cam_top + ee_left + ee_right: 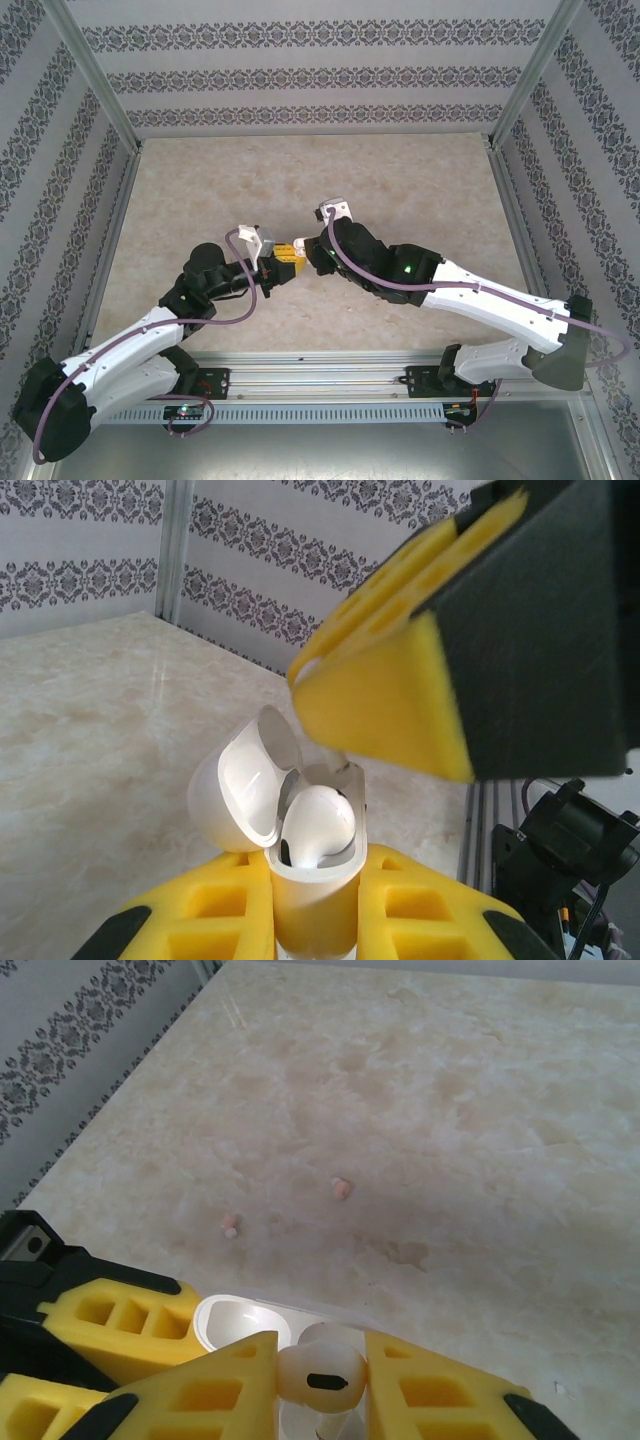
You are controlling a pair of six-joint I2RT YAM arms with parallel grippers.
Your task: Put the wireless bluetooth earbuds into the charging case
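My left gripper (312,910) is shut on a white charging case (312,895), held upright with its lid (232,792) swung open to the left. A white earbud (320,820) sits in the case's mouth. My right gripper (320,1385) is partly open around a second white earbud (322,1378) with a black slot, just above the open case (232,1322), its stem pointing down into it. The right gripper's yellow finger (385,695) hangs close over the case. In the top view the left gripper (271,263) and right gripper (299,251) meet at mid-table.
Two tiny pale-pink bits lie apart on the marble table (480,1110) beyond the case, one (341,1188) farther and one (230,1226) nearer left. Patterned walls (320,80) with metal posts enclose the table; a rail (320,380) runs along the near edge.
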